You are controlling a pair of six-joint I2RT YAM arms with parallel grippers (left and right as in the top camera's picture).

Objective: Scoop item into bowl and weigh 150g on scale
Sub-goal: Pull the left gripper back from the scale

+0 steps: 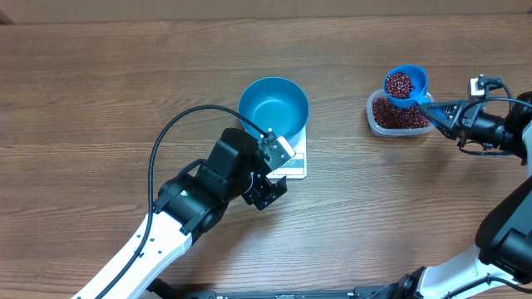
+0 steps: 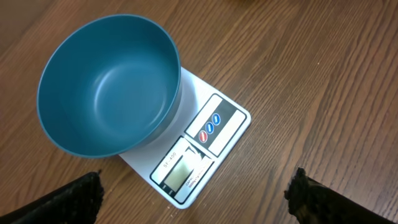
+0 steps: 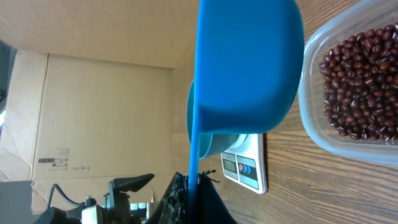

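**A:** What are the left fingers (image 1: 269,186) doing?
**B:** They're spread wide and grip nothing. They're well above the tabletop (image 2: 323,74), just in front of the scale (image 2: 208,127).
**A:** And the right fingers (image 1: 449,111)?
**B:** Clamped on the handle of the scoop (image 3: 249,62), which is lifted off the tabletop with its cup facing up.
**A:** Where are the beans (image 1: 400,84)?
**B:** Some are heaped in the scoop. The rest lie in the clear tub (image 1: 372,115), on the right. The scoop hangs over the tub's far rim.
**A:** And the bowl (image 2: 106,87)?
**B:** Upright on the scale, covering its back part. The display and three buttons show at the front. It's well apart from the tub.
**A:** What does the display read?
**B:** I can't tell.
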